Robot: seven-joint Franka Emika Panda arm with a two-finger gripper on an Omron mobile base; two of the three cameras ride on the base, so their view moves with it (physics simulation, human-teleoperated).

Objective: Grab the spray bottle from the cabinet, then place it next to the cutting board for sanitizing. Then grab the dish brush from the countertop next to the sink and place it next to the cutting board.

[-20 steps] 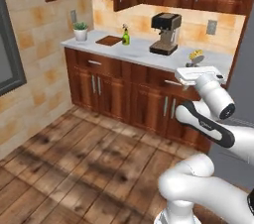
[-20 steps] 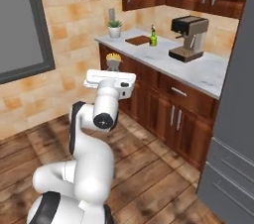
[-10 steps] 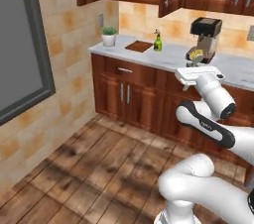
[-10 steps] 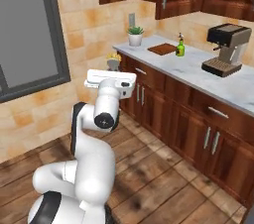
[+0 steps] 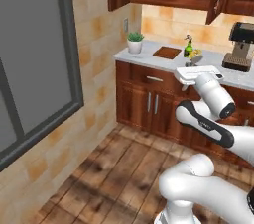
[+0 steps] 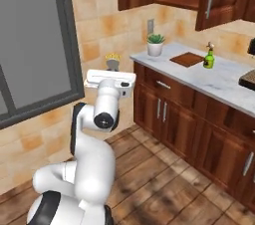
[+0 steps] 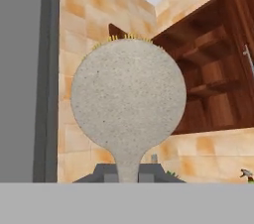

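Carrying the dish brush (image 7: 128,103), the claw (image 7: 128,172) was found clamped together on its thin handle, with the round speckled head standing straight up toward twelve o'clock in the hand view and a fringe of pale-yellow bristles showing past its upper rim. The brush's long axis therefore ran in line with the claw, handle down, head up. In the left base view the cutting board (image 5: 166,52) lay flat on the counter (image 5: 149,56) at roughly eleven o'clock from the claw (image 5: 194,58), well apart from it, its long axis running away toward the wall. The spray bottle (image 5: 188,48) stood upright just beside the board's right edge. Judged from this, the first placement was done, and the coming move required reaching forward and left, then lowering the brush beside the board
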